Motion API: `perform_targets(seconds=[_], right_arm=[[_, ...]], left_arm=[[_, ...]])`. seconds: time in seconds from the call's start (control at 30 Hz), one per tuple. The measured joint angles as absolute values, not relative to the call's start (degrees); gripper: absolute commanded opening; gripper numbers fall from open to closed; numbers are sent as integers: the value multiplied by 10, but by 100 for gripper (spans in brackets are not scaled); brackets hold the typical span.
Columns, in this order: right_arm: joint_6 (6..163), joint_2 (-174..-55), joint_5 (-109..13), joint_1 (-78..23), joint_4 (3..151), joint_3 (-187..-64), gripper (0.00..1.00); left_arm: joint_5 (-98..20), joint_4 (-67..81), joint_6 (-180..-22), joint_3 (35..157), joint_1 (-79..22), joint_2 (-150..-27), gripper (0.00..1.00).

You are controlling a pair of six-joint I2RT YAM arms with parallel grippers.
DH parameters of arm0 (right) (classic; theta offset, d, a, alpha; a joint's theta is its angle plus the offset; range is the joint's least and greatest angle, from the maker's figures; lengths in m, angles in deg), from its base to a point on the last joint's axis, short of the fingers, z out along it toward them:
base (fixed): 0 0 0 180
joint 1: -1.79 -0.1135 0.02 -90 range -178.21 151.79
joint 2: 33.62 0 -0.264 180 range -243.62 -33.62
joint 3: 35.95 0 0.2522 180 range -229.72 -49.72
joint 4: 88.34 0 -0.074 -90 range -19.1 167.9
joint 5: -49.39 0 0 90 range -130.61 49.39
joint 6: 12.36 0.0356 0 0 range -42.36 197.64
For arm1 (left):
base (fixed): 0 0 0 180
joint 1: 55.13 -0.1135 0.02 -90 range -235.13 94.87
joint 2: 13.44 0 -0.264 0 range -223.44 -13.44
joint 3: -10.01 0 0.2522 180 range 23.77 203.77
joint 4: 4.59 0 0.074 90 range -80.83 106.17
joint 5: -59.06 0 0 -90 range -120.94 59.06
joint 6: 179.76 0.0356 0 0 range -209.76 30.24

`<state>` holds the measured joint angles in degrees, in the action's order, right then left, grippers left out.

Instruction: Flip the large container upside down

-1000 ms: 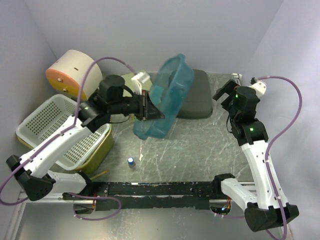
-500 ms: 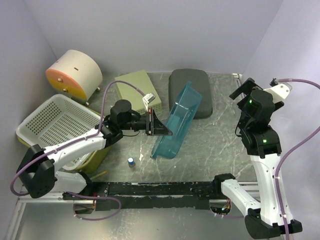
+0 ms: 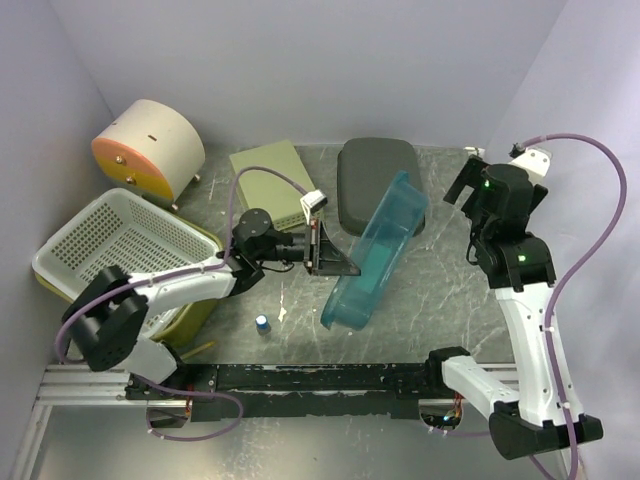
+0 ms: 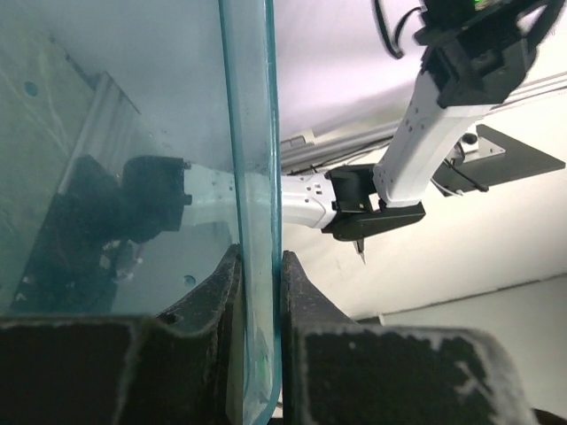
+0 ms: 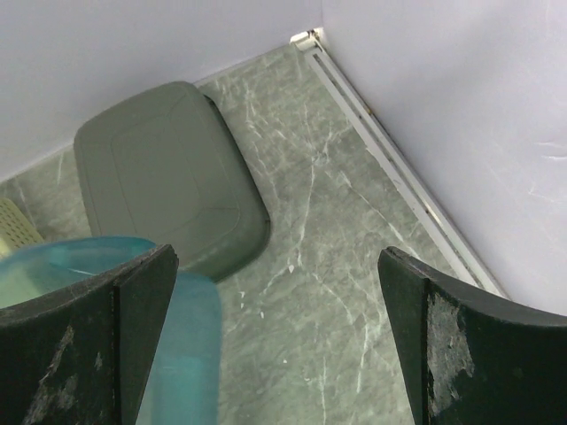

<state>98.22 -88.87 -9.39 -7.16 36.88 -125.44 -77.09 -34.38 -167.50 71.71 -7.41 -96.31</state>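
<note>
**Left arm gripping a tilted teal container on a marble-pattern bench**

A large translucent teal container (image 3: 375,260) stood tipped steeply on its side near the middle of the bench (image 3: 440,290). Its far end reached the edge of a dark grey lid (image 3: 378,185). The left end effector (image 4: 259,283) was clamped on the container's thin wall, one finger on each face. The right end effector (image 5: 276,292) hung above the bench's far right corner, its fingers spread wide and holding nothing. A white basket (image 3: 115,255) sat at the left, with a cream and orange drum (image 3: 148,145) behind it and a flat green box (image 3: 272,180) beside the lid. A small blue-capped object (image 3: 262,323) lay near the front rail.
</note>
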Motion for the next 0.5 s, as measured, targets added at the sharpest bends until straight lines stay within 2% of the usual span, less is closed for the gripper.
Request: perform_targets(seconds=[0.23, 0.5], right_arm=[[973, -853, -90, -72, 364, -1285, 98], [961, -815, -67, -72, 368, -1302, 98]], left_arm=[[-790, -529, -1791, 730, -37, -1116, 7], [-791, -701, -1959, 878, -7, -1330, 7]])
